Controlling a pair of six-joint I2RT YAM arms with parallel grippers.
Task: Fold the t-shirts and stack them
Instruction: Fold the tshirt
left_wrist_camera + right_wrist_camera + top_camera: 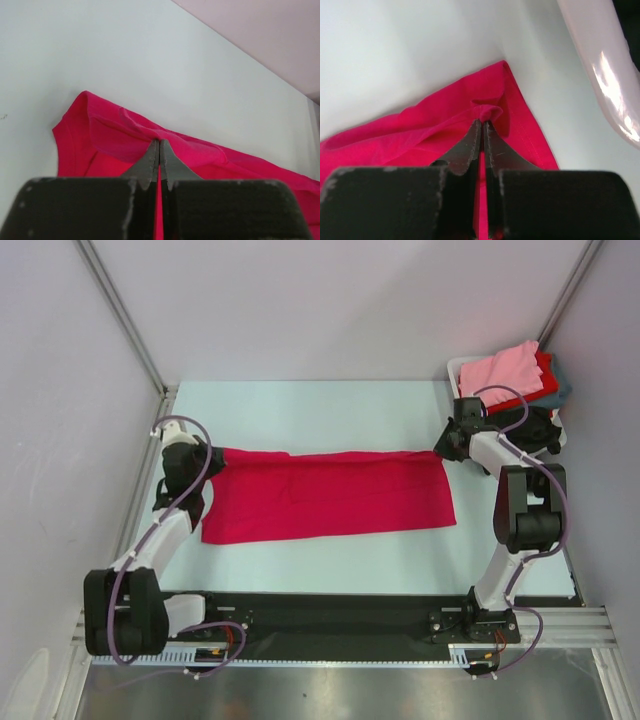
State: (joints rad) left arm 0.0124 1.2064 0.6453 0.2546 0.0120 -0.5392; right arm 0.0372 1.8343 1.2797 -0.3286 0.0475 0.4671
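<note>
While left gripper (159,144) and right gripper (482,121) each pinch far corner, crimson-magenta cloth t-shirt (330,495) lies flat, long axis left-right across pale table (330,415).

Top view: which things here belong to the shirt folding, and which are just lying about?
In the job: crimson t-shirt, pinched at both ends by the left gripper and right gripper; pile of t-shirts, pink on top.
Just there: white basket holding the pile; table; metal rail at the near edge.
</note>
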